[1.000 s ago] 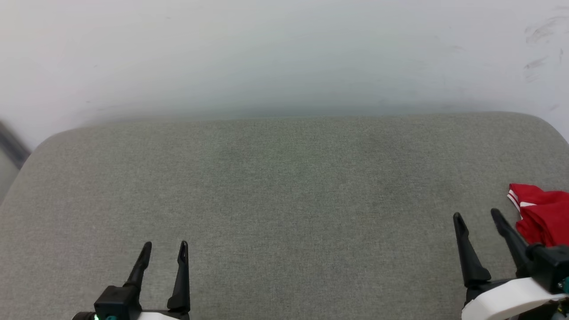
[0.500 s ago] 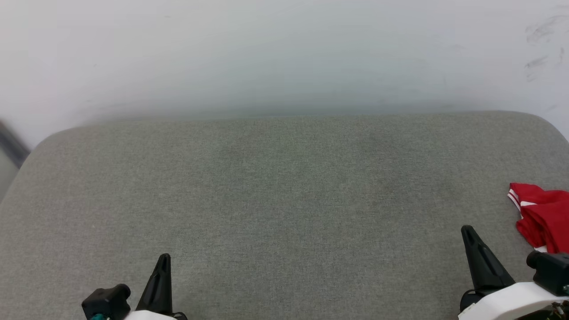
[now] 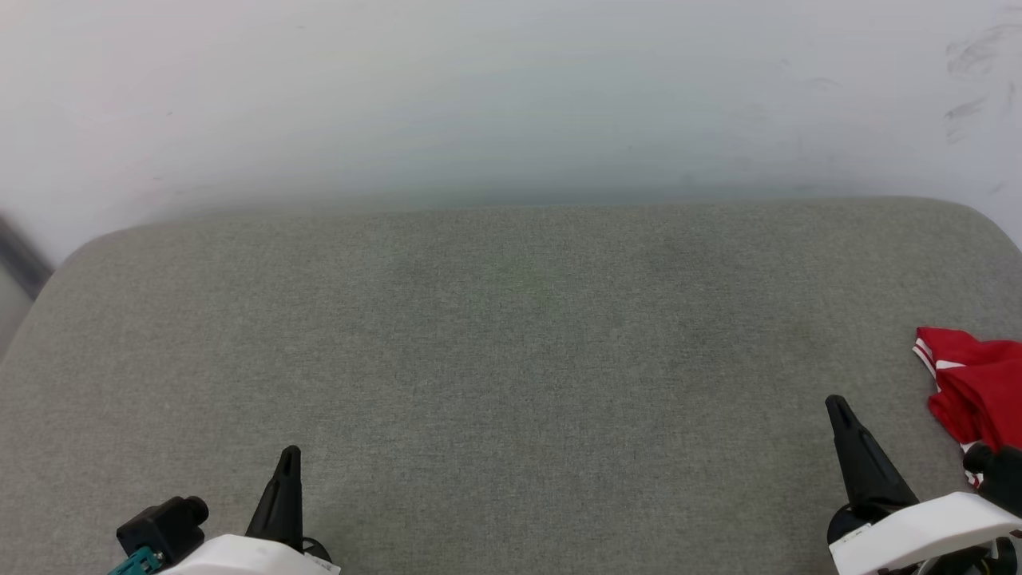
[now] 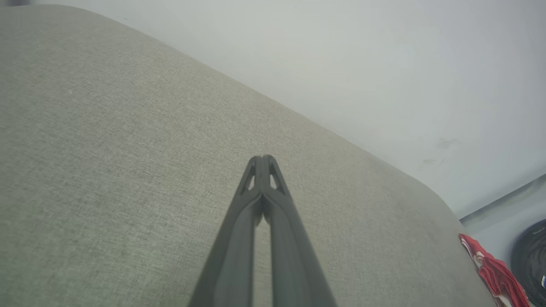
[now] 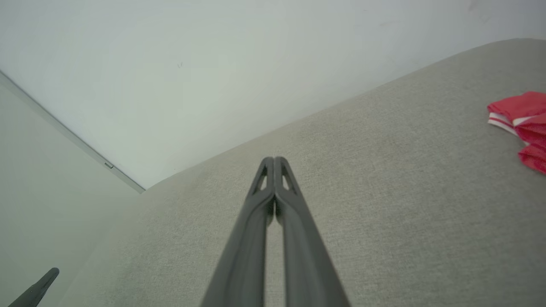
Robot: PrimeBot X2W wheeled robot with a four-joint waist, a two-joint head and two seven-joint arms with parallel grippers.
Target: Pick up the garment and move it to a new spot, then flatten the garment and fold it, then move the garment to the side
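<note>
While both arms are held low over the near edge of the grey fabric-covered table (image 3: 511,335), the left gripper (image 3: 287,467) and the right gripper (image 3: 838,415) are each presented edge-on in the head view, as a single dark blade. The wrist views show both closed, fingertips pressed together with nothing between them. This parked, drawn-back pose is judged to keep the arms clear of the working surface. Just beyond the right gripper and to its right, clear of its fingertips, the garment (image 3: 970,375) is found at the table's right edge. Red cloth and a strip of red-white trim are seen in a rumpled bunch, and the rest is cut off by the frame. Whether it is folded cannot be told from the part shown. Such a placement would suit a heap waiting at the edge to be fetched, and equally a garment already put aside after folding. Farther out, the wide middle of the table is left bare, as a flattening space would be. Its rounded far edge is backed by a pale wall (image 3: 511,96).
</note>
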